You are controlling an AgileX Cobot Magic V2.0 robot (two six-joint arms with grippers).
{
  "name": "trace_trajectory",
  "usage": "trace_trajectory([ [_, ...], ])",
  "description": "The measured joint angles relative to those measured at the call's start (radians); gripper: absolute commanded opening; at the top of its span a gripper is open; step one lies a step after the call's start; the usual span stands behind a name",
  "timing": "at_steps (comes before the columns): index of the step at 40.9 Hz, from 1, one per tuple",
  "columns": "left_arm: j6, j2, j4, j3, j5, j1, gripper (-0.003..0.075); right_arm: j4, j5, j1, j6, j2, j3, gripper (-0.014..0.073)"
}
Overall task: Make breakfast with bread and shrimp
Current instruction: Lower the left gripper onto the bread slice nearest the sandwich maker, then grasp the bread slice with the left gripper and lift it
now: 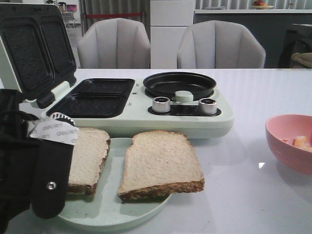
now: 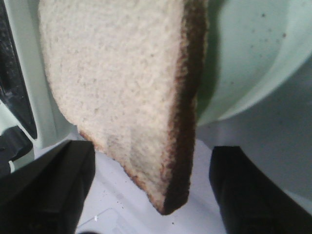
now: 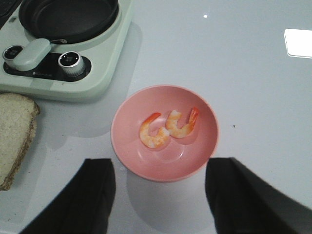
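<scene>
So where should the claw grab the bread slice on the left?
Probably the near corner of the left bread slice. It sticks out past the pale green plate, so the open left claw, already straddling it, can pinch its top and underside from the near side.

We see 2 bread slices [image 1: 161,163] lying side by side, apart, on a pale green plate [image 1: 109,212] at the front of the white counter [image 1: 253,195]. The left arm's gripper [image 1: 51,161] hangs over the left slice's near-left part, hiding it; its jaws stand open. Behind the plate sits a pale green breakfast maker [image 1: 146,117], lid [image 1: 34,46] raised, with 2 dark sandwich wells, a round black pan [image 1: 179,84] and 2 silver knobs. At the right edge stands a pink bowl [image 1: 287,141] holding orange-pink shrimp [image 1: 301,142].
</scene>
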Motion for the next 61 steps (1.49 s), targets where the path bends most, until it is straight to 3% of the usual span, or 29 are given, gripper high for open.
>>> trace_trajectory([
  [9, -0.002, 0.010, 0.004, -0.002, -0.001, 0.000, 0.0279, 0.000, 0.000, 0.000, 0.000, 0.000, 0.000, 0.0518],
  [22, -0.004, 0.010, 0.004, -0.002, 0.057, -0.002, 0.0097, 0.000, 0.000, 0.000, 0.000, 0.000, 0.000, 0.0518],
  [38, -0.070, -0.176, 0.064, 0.002, 0.338, -0.052, 0.0100, 0.000, 0.000, 0.000, 0.000, 0.000, 0.000, 0.0518],
  [47, -0.039, -0.279, 0.065, -0.046, 0.399, -0.052, 0.0100, 0.000, 0.000, 0.000, 0.000, 0.000, 0.000, 0.0518],
  [53, -0.024, -0.287, 0.063, -0.124, 0.336, -0.030, 0.0100, 0.000, 0.000, 0.000, 0.000, 0.000, 0.000, 0.0518],
  [61, 0.064, -0.279, 0.065, -0.231, 0.045, 0.095, 0.0100, 0.000, 0.000, 0.000, 0.000, 0.000, 0.000, 0.0518],
])
